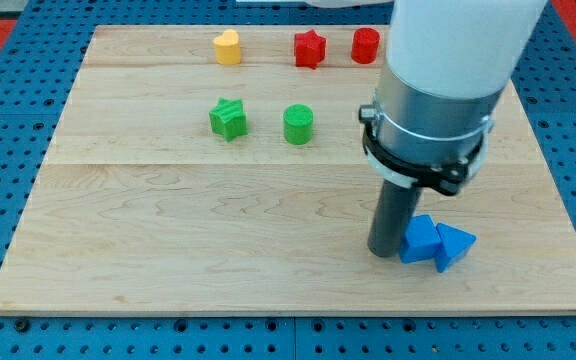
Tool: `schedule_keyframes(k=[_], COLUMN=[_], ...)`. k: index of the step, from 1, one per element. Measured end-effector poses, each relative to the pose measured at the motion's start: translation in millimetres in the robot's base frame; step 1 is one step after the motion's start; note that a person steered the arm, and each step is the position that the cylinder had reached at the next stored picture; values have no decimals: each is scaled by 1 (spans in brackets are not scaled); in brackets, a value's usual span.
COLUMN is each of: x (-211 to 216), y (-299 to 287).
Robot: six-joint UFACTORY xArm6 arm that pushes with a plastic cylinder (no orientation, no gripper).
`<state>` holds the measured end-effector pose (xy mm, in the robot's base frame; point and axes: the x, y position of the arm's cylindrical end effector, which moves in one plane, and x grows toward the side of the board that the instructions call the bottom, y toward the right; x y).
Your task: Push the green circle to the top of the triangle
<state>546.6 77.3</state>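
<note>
The green circle [298,124] stands on the wooden board [168,240] above the view's middle. The blue triangle [455,245] lies at the lower right, touching a blue block [422,239] on its left; that block is a cube. My tip [385,251] rests on the board just left of the blue block, touching or nearly touching it. The tip is far below and to the right of the green circle. The arm's body hides part of the board above the tip.
A green star [228,118] sits left of the green circle. Along the top edge stand a yellow heart [228,47], a red star [309,48] and a red block [365,45], just left of the arm.
</note>
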Motion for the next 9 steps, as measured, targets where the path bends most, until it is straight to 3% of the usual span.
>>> schedule_keyframes(k=[1,2,3,4,5,6,7,8,9], x=[-78,-140,-194,-202,-163,-121,-159,-159,-92], y=[-45,-5,-28,-81,-97,-51,-61,-30,-2])
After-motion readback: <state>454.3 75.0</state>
